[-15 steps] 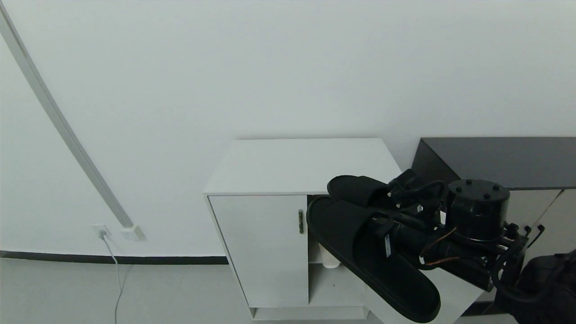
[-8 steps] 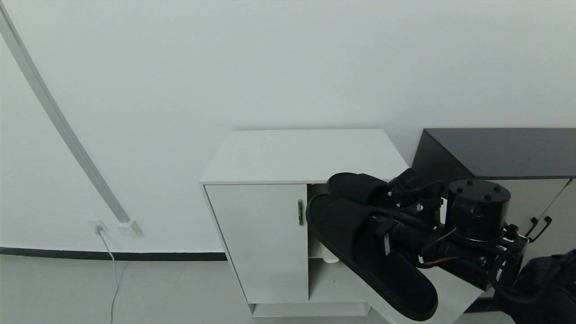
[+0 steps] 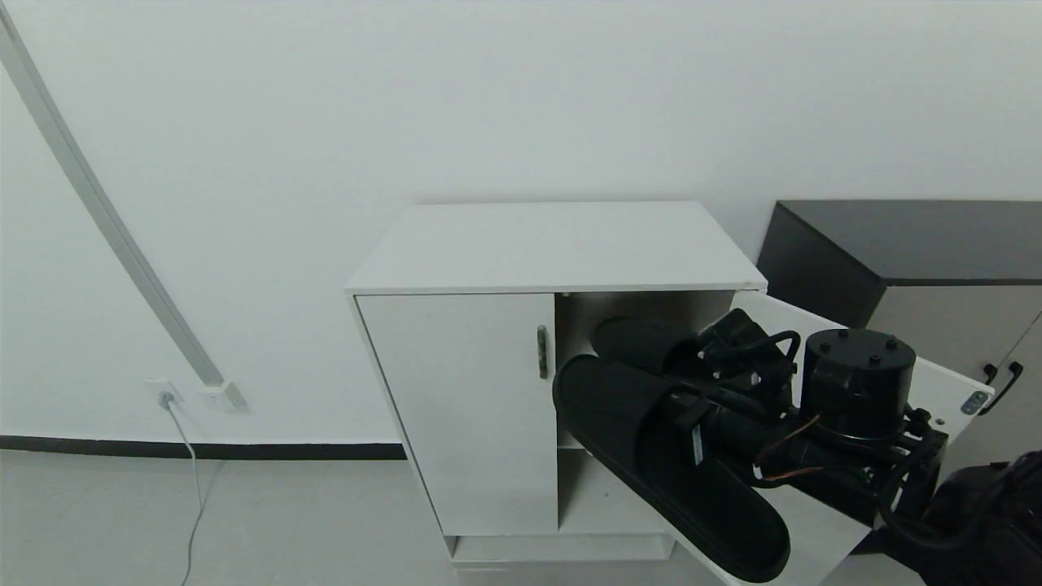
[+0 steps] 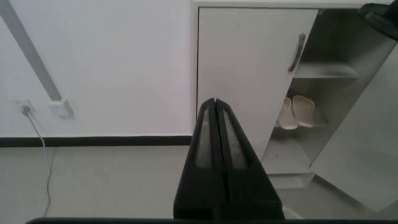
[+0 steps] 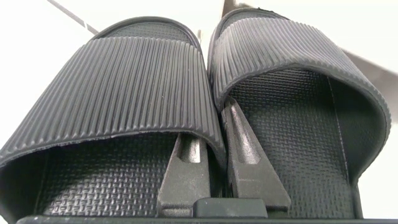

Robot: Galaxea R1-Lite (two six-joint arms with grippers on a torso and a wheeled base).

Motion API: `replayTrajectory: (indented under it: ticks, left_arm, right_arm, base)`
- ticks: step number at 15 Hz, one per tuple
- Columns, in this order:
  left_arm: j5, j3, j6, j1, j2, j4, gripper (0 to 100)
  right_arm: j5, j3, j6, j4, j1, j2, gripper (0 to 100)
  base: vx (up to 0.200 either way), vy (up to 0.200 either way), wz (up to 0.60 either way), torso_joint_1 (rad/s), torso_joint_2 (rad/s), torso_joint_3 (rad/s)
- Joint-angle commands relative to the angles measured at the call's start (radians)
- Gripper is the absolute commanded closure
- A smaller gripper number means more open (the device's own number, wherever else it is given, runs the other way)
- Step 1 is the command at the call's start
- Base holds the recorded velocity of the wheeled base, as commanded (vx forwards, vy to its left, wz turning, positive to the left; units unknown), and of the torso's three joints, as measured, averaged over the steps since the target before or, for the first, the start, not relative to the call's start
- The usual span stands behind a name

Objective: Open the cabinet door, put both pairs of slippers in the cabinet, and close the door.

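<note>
My right gripper [image 5: 212, 140] clamps the black ribbed rubber slippers [image 3: 651, 439] by their straps, before the open half of the white cabinet [image 3: 553, 244]. The near toe could clip the closed left door [image 3: 464, 407] and twist loose.

The slippers [image 3: 635, 423] are ribbed black, the cabinet [image 3: 456, 407] white

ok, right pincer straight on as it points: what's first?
Probably nothing soon: the right pincer, shut on the black slippers, points into the open right half of the cabinet. Near toe looks close to the closed left door; depth unclear.
</note>
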Motion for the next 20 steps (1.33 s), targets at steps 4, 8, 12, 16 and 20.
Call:
replayTrajectory:
  ticks: [4,8,12,16,20]
  left_arm:
    - [0.000,0.000,-0.001,0.000,0.001,0.000,100]
    - [0.000,0.000,-0.001,0.000,0.001,0.000,100]
    - [0.000,0.000,-0.001,0.000,0.001,0.000,100]
    - [0.000,0.000,-0.001,0.000,0.001,0.000,100]
    - [0.000,0.000,-0.001,0.000,0.001,0.000,100]
  right_arm:
    - [0.001,0.001,-0.001,0.000,0.001,0.004,100]
    - [0.001,0.003,-0.001,0.000,0.001,0.006,100]
    - [0.001,0.003,-0.001,0.000,0.001,0.006,100]
    - [0.001,0.004,-0.001,0.000,0.001,0.006,100]
    - [0.001,0.004,-0.001,0.000,-0.001,0.004,100]
  base:
    - [0.000,0.000,0.00,-0.206,0.53,0.317]
    - [0.000,0.000,0.00,-0.176,0.51,0.321]
    - [0.000,0.000,0.00,-0.156,0.48,0.322]
    - [0.000,0.000,0.00,-0.126,0.46,0.339]
    - [0.000,0.000,0.00,-0.072,0.45,0.372]
